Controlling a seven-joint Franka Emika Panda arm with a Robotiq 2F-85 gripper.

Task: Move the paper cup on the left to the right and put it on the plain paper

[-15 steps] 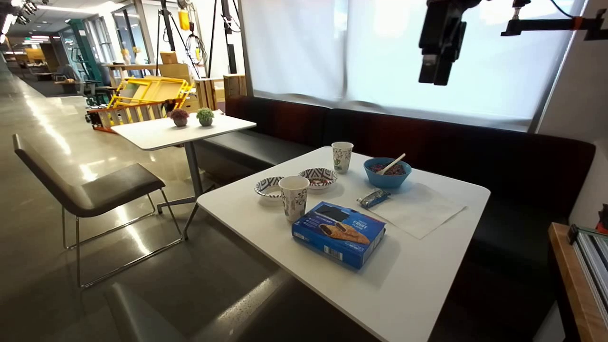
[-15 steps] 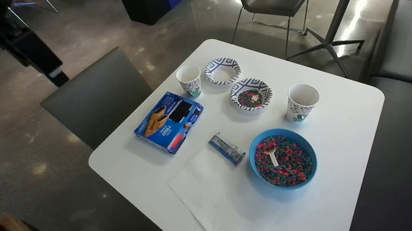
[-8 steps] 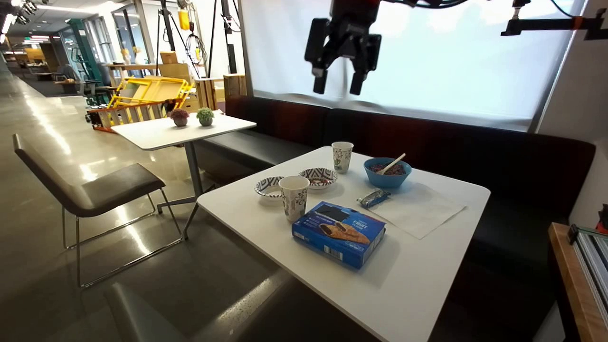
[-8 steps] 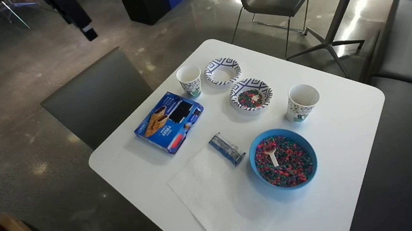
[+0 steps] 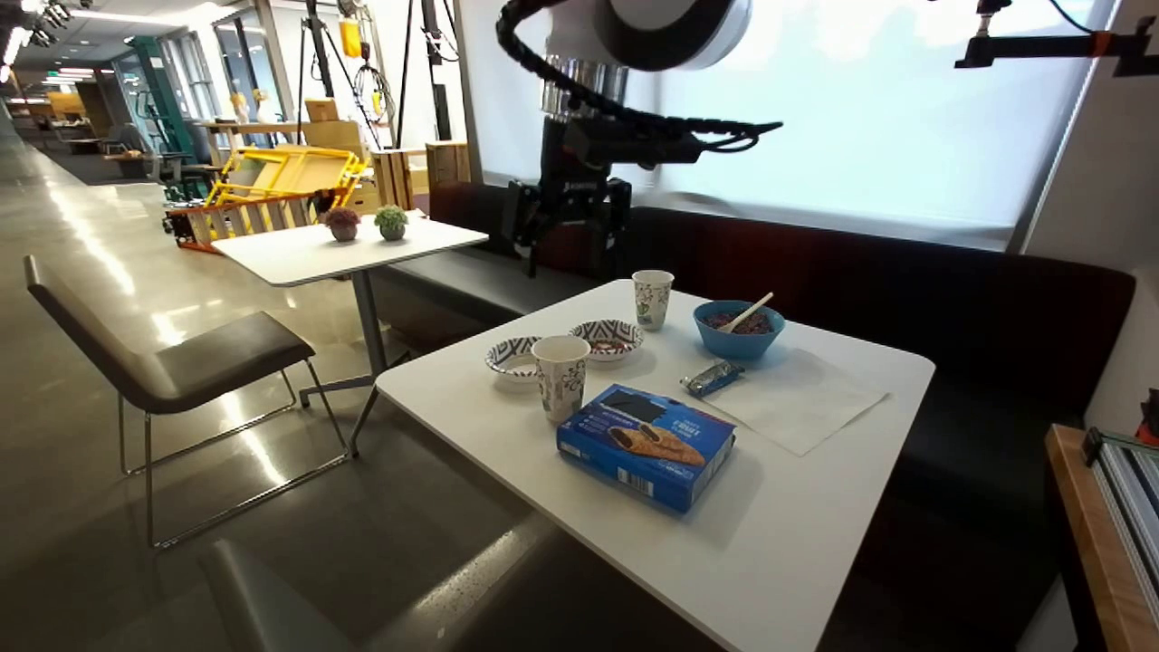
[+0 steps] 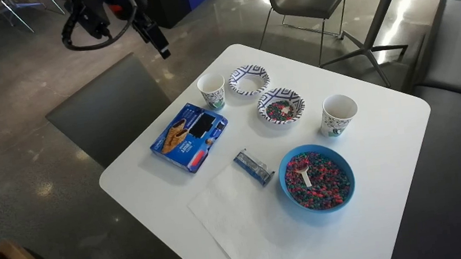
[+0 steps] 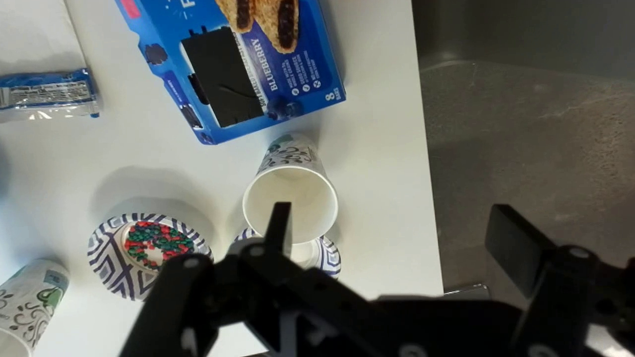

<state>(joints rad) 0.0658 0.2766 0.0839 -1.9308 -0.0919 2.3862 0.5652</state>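
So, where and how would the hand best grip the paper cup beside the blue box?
Probably the upper wall just below the rim, from above: the paper cup stands upright, mouth up, narrowing to its base. The blue box and nearest patterned bowl sit at roughly opposite sides, so the hand should likely straddle the other two.

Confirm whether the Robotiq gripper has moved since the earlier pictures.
Yes: in an exterior view, the Robotiq gripper has moved left and down in the picture, nearer the white foreground table.
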